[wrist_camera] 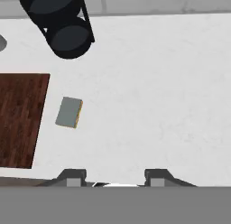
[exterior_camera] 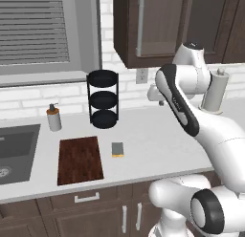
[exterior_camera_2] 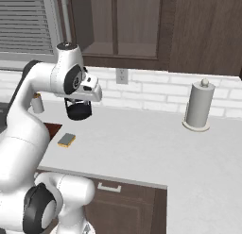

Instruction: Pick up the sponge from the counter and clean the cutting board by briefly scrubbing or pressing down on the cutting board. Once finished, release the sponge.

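Left base view shows the counter [exterior_camera: 158, 135] running across the scene, light grey-white, with dark brown cabinets below it. On it lies the cutting board [exterior_camera: 80, 160], a flat dark reddish-brown rectangle, near the front edge of the counter. The sponge [exterior_camera: 117, 149] lies flat on the counter just beside the right side of the board, not touching it; its grey-green top faces up and a yellow layer shows at its edge. Behind the board and the sponge stands a black three-tier rack [exterior_camera: 103, 98], near the white brick wall. To the left of the rack stands a soap dispenser [exterior_camera: 54, 117], and further left is the dark sink [exterior_camera: 16, 152]. At the far right of the counter stands a paper towel holder [exterior_camera: 214, 91], upright. In the right base view the white arm rises over the counter and its hand hangs high above the surface, in front of the rack. In the hand view the gripper [wrist_camera: 113, 177] looks down on the counter; its two dark fingertips [wrist_camera: 72, 177] stand well apart with bare counter between them, so it is wide and holds nothing. There the sponge is well apart from the fingertips, up and to the left, between the board and the bare counter.
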